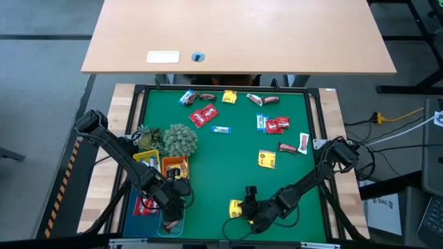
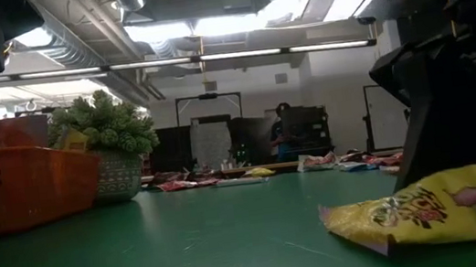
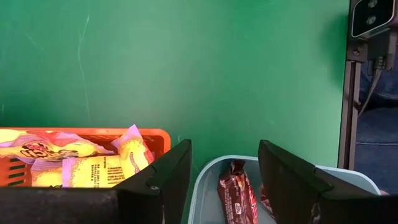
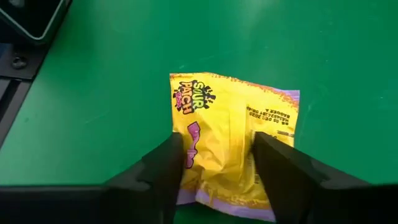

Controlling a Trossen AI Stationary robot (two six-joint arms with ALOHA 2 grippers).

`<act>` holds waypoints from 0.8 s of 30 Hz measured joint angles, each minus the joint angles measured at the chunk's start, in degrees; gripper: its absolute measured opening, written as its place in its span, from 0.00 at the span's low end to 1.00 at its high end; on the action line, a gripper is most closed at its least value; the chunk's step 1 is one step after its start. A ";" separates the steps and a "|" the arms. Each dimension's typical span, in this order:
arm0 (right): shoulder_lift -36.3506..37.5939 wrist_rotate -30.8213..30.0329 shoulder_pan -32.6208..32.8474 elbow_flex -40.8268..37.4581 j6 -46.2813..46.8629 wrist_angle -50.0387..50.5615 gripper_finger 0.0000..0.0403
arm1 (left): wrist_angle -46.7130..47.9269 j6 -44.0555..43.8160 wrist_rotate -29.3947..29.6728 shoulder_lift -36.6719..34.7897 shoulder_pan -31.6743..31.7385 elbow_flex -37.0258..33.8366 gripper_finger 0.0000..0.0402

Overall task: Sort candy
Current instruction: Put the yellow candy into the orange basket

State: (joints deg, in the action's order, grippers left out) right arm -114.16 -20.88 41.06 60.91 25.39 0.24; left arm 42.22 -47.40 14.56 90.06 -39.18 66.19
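High view: right gripper (image 1: 241,208) is low at the near edge of the green mat (image 1: 228,159), on a yellow packet (image 1: 236,207). Left gripper (image 1: 174,200) hangs over the near-left tray cluster, just above the teal tray (image 1: 171,226), with the orange tray (image 1: 174,167) just beyond it and the plant ball (image 1: 179,140) farther out. Loose candy (image 1: 203,116) is scattered well beyond both grippers, mostly along the far side of the mat.

Low view: yellow packet (image 2: 419,212) lies flat on the mat with the right arm's dark bulk over it. Contact can't be judged from here. Orange tray (image 2: 19,185) and plant ball (image 2: 106,125) sit off to the side.

Left wrist: fingers (image 3: 163,180) spread, nothing between them. Below the gap is the teal tray (image 3: 208,186) with a dark brown bar (image 3: 237,194) inside. Orange tray (image 3: 93,134) alongside holds yellow packets (image 3: 78,163).

Right wrist: fingers (image 4: 163,167) spread, straddling the yellow packet (image 4: 232,134); both pads sit at or over its edges, not yet pinched.

Step, my read: right arm is at the grasp of a yellow packet; left looks done dropping a brown bar.

Next move: close on the crinkled middle, lift clear, carry across toward the orange tray where the yellows are. The left arm hangs right beside that tray, so it probably needs to clear first. Thin flat wrapper could slip out of the pinch.
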 joint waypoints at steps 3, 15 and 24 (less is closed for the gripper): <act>-0.08 -0.72 0.02 -0.01 0.00 -0.25 0.38 | -0.01 0.00 0.03 0.00 0.00 0.00 0.44; -0.25 -2.12 -0.79 0.03 -1.86 -6.46 0.15 | -5.96 9.91 0.99 0.00 0.02 0.00 0.44; -0.25 -1.92 -6.30 7.50 -9.38 -7.21 0.11 | -9.65 15.68 0.97 0.00 0.02 0.00 0.44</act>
State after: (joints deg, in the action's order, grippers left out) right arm -114.41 -22.80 34.76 68.42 16.00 -6.97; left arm 32.56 -31.72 15.53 90.06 -39.16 66.19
